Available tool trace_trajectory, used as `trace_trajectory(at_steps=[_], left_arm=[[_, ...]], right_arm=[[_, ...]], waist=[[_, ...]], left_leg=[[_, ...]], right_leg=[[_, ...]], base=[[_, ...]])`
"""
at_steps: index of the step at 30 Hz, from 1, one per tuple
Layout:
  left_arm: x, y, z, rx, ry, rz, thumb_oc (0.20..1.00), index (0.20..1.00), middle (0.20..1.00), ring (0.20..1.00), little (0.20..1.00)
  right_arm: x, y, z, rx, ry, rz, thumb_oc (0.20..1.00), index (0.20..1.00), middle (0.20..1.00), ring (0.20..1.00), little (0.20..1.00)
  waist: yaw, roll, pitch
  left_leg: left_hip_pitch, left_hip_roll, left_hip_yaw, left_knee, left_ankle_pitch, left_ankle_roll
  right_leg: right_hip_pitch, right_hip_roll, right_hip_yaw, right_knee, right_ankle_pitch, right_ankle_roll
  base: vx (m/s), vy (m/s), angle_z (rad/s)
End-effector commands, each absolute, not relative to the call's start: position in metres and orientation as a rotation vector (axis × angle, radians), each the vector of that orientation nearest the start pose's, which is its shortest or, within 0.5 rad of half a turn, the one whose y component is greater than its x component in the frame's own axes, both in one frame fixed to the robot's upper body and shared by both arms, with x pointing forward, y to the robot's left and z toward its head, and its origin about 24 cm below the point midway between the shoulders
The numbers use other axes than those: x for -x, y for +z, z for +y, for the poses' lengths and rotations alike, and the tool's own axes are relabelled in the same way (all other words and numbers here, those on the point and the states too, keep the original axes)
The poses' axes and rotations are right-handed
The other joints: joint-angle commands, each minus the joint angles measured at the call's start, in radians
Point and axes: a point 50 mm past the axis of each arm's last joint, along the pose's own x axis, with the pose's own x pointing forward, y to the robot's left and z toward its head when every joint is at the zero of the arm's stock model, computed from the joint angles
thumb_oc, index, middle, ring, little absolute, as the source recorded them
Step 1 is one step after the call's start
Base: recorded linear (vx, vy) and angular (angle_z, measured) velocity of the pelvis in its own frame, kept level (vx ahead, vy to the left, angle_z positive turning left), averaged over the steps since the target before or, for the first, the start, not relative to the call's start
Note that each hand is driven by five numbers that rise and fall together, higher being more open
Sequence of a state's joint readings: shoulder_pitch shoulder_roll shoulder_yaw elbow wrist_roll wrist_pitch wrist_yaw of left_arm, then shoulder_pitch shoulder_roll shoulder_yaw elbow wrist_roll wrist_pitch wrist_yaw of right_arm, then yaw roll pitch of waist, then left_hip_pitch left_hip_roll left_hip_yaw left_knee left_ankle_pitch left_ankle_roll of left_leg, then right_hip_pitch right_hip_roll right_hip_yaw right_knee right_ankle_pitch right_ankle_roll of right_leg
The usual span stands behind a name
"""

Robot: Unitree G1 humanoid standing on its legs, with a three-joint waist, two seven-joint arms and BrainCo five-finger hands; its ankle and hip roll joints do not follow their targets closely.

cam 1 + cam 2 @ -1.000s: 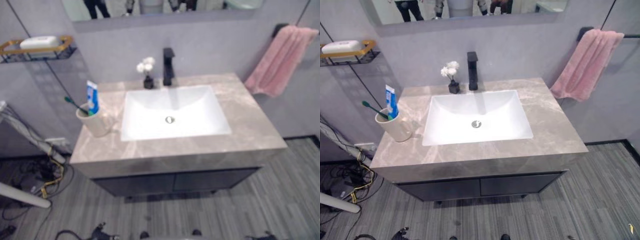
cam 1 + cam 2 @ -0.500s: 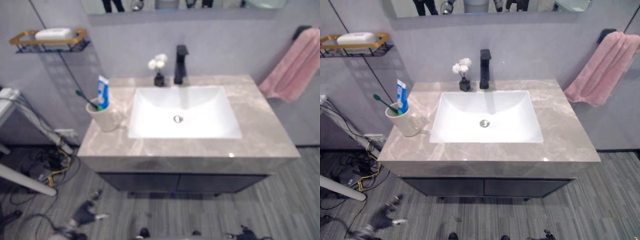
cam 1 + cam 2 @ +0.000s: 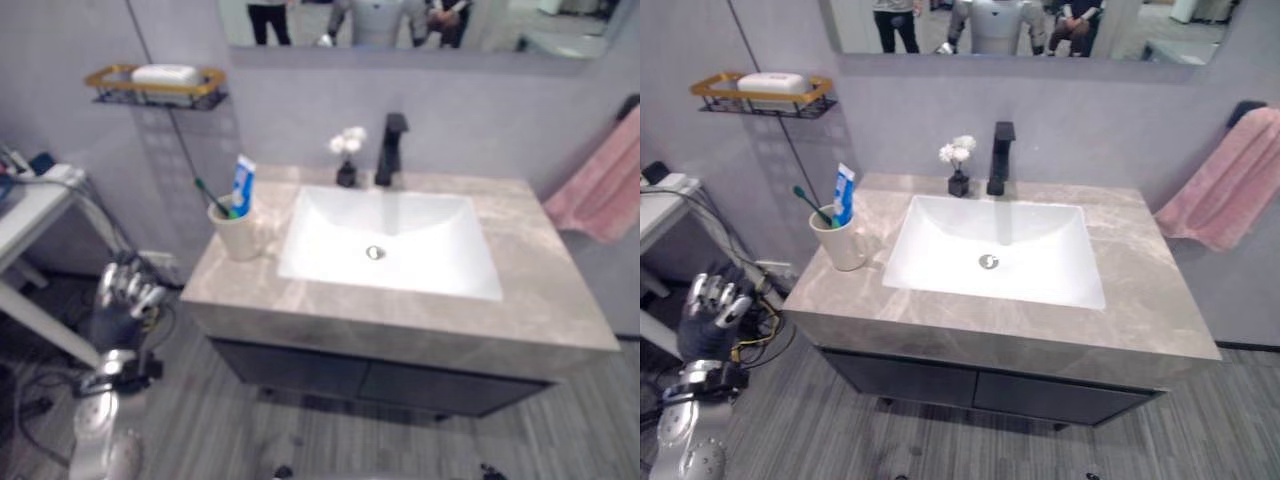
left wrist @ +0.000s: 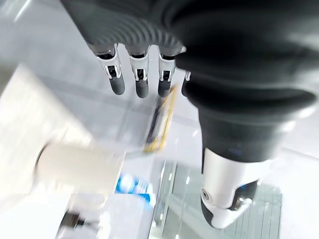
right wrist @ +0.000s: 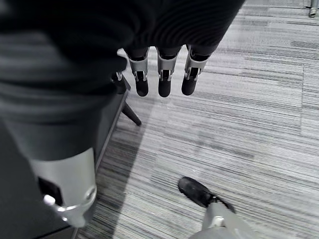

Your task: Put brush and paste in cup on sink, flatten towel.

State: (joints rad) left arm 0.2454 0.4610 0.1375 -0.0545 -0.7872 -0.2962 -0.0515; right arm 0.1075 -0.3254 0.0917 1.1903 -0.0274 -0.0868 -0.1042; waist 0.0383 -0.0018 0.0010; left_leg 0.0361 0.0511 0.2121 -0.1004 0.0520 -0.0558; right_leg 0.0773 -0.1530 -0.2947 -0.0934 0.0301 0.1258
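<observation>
Past the fingertips of the left hand [image 3: 710,305], well off to its far side, the grey marble counter [image 3: 1140,300] is carrying a white rectangular sink [image 3: 992,250] sunk into its middle. Beyond the counter's far corner, furthest of all from the fingers, a pink towel [image 3: 1225,195] is hanging bunched and creased against the wall, not flat. On the wall above the fingers a gold-rimmed shelf [image 3: 760,100] is holding a white soap bar [image 3: 770,82]. Behind the basin a black tap [image 3: 1000,158] is standing upright with a small dark vase of white flowers [image 3: 960,165] just beside it. Nearer the left hand, on the counter's near-side end, a cream cup [image 3: 843,245] is standing upright, and the blue-and-white paste [image 3: 843,195] and the green-handled brush [image 3: 812,207] are both sitting in it, leaning against its rim. The left hand is raised sideways just off the counter's left end, clear of the counter, its fingers [image 4: 140,74] showing loosely straight and a little apart, holding nothing. In its own wrist view the right hand [image 5: 159,74] is hanging over striped grey flooring [image 5: 249,114], its fingers likewise relaxed, side by side and empty.
</observation>
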Motion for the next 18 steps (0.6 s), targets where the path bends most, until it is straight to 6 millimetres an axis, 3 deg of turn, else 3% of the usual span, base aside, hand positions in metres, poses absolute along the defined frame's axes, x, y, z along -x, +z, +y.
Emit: trace_trajectory(at_steps=[1, 5, 11, 18], left_arm=[[-0.209, 0.095, 0.291, 0.213, 0.142, -0.327, 1.0, 1.0, 1.0, 1.0, 1.0], [-0.216, 0.087, 0.295, 0.207, 0.171, -0.282, 1.0, 1.0, 1.0, 1.0, 1.0], [-0.222, 0.093, 0.294, 0.172, 0.131, -0.274, 1.0, 1.0, 1.0, 1.0, 1.0], [-0.207, 0.095, 0.307, 0.146, 0.094, -0.227, 1.0, 1.0, 1.0, 1.0, 1.0]], right_arm=[[-0.075, -0.149, -0.277, 0.435, -0.167, 1.163, 1.0, 1.0, 1.0, 1.0, 1.0], [-0.069, -0.149, -0.28, 0.453, -0.167, 1.18, 1.0, 1.0, 1.0, 1.0, 1.0], [-0.064, -0.148, -0.283, 0.433, -0.196, 1.18, 1.0, 1.0, 1.0, 1.0, 1.0], [-0.061, -0.143, -0.291, 0.399, -0.245, 1.152, 1.0, 1.0, 1.0, 1.0, 1.0]], waist=[[-0.008, -0.008, 0.04], [-0.022, -0.008, 0.047], [-0.039, -0.01, 0.055], [-0.046, -0.002, 0.064]], left_leg=[[0.006, 0.019, -0.016, 0.013, -0.058, 0.005], [0.001, 0.015, 0.007, 0.013, -0.065, 0.013], [-0.018, 0.007, 0.025, 0.013, -0.07, 0.02], [-0.035, -0.003, 0.034, 0.013, -0.073, 0.024]], right_leg=[[-0.001, -0.02, 0.006, 0.006, 0.046, 0.008], [-0.029, -0.024, 0.039, 0.006, 0.059, 0.018], [-0.064, -0.031, 0.066, 0.006, 0.082, 0.026], [-0.092, -0.041, 0.075, 0.006, 0.098, 0.038]], base=[[0.01, 0.059, -0.19], [0.01, 0.048, -0.21], [0.0, 0.056, -0.25], [0.02, 0.041, -0.07]])
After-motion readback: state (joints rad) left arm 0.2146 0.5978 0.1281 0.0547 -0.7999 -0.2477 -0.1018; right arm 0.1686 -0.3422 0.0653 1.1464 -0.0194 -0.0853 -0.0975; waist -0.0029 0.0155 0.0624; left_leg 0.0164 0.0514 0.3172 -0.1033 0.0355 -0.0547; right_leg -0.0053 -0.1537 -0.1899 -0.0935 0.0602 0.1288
